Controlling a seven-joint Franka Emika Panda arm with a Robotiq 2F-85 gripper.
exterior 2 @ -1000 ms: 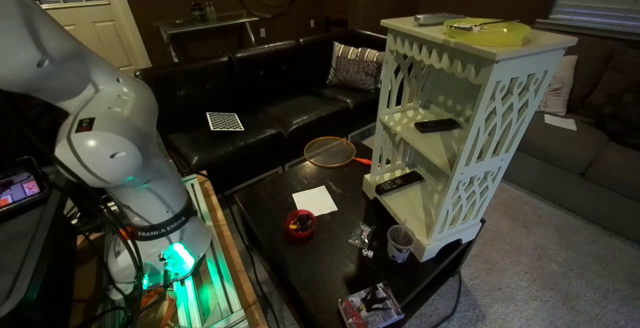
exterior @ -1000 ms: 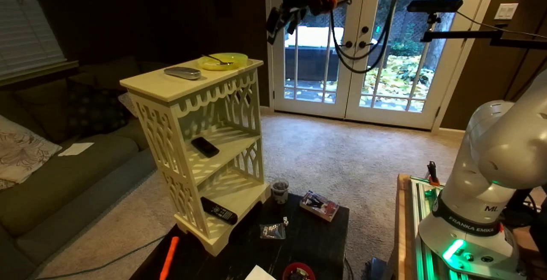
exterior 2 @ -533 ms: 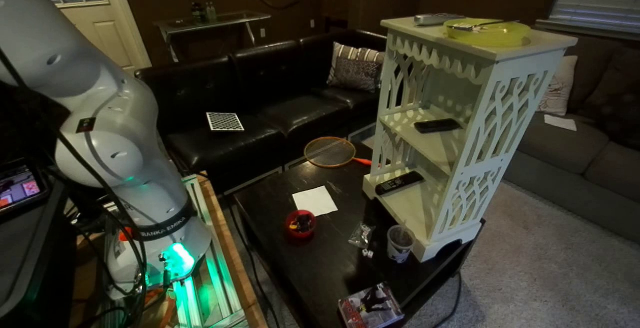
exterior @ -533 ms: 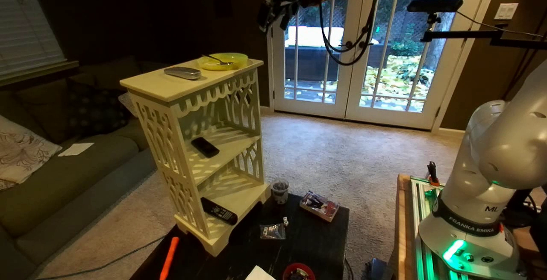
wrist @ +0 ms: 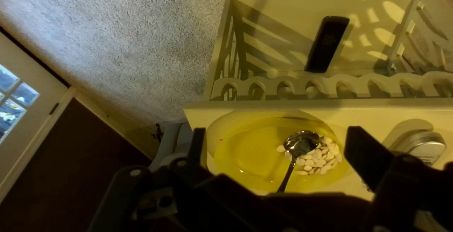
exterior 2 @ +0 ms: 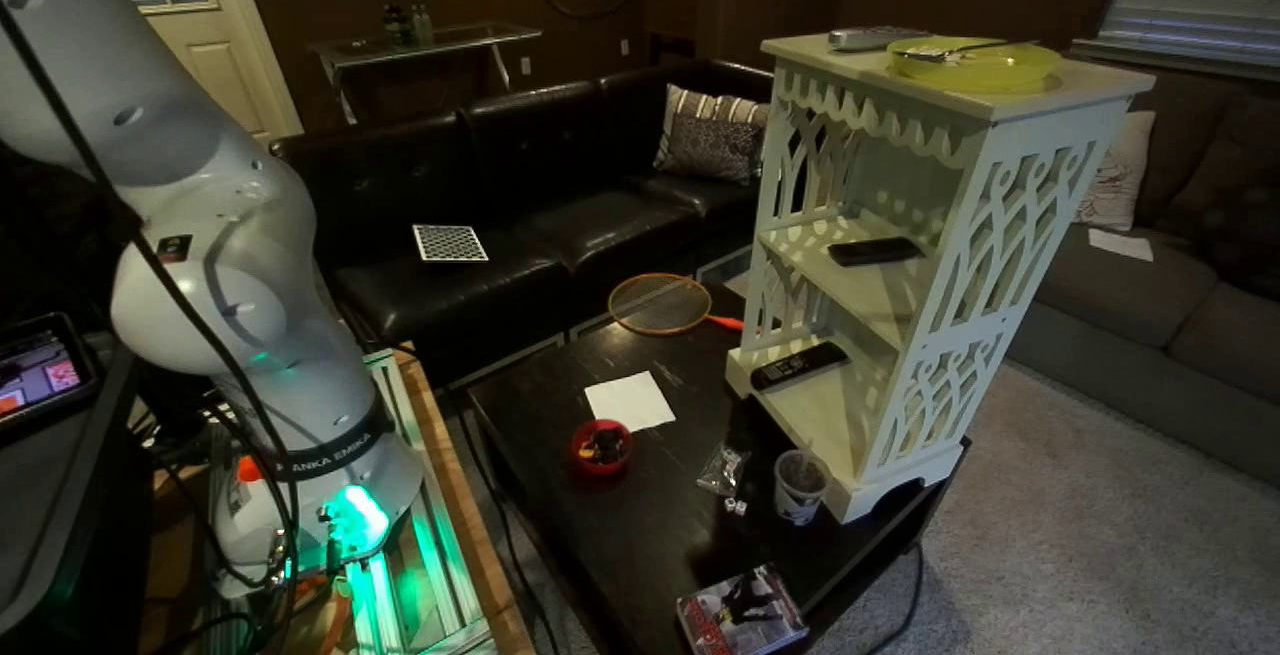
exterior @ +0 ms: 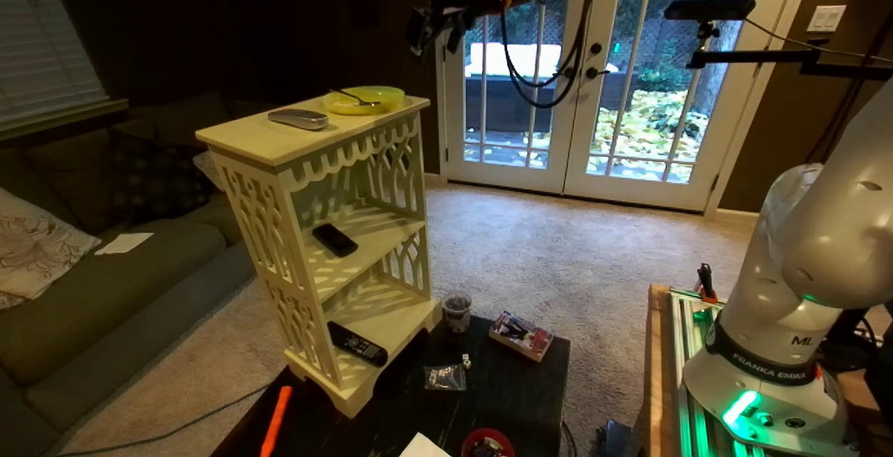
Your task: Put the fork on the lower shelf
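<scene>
No fork shows. A shiny metal spoon (wrist: 300,143) rests in a yellow plate (wrist: 247,147) beside pale flat pieces. Spoon (exterior: 364,101) and plate (exterior: 391,99) are on the cream unit's top board in both exterior views; the spoon handle sticks out over the rim. The middle tier bears a black phone; it also shows in the wrist view (wrist: 279,19). My gripper (exterior: 436,38) is open and empty, above and apart from the unit. In the wrist view its black fingers stand on either side of the plate; the handle's end is hidden.
A silver case (exterior: 298,119) lies on the top board near the plate. The black phone (exterior: 335,239) is on the middle shelf and a remote (exterior: 358,344) on the bottom tier. A cup (exterior 2: 801,485) and a book (exterior 2: 742,611) are on the black table (exterior 2: 620,535).
My gripper has moved toward the shelving unit: leftward and slightly up in an exterior view, with the cables following. The spoon, plate and unit have not moved.
</scene>
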